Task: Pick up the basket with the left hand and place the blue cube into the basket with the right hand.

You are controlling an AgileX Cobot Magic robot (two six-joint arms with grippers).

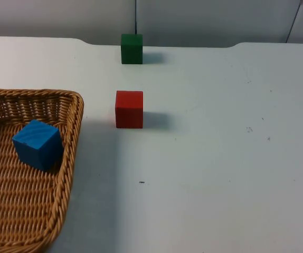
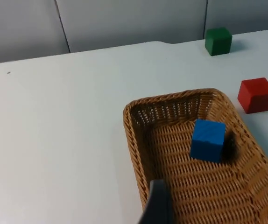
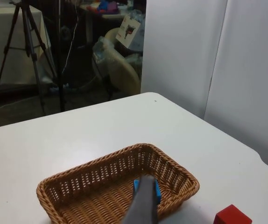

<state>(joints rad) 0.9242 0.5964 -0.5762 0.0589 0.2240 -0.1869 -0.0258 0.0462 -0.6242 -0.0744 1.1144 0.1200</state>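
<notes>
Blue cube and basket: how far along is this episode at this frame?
Placement looks done: the blue wooden cube lies tilted inside the woven wicker basket, near its right wall. The red cube and green cube stand untouched on the white table. Nothing is in hand; the basket appears to rest on the table. One left fingertip shows over the basket rim. Only retreat seems left.

A red cube (image 1: 129,109) stood on the white table (image 1: 220,158), well apart from a green cube (image 1: 132,48) (nearer the grey partition wall (image 1: 209,21)); a tripod (image 3: 24,51) stood beyond.
</notes>
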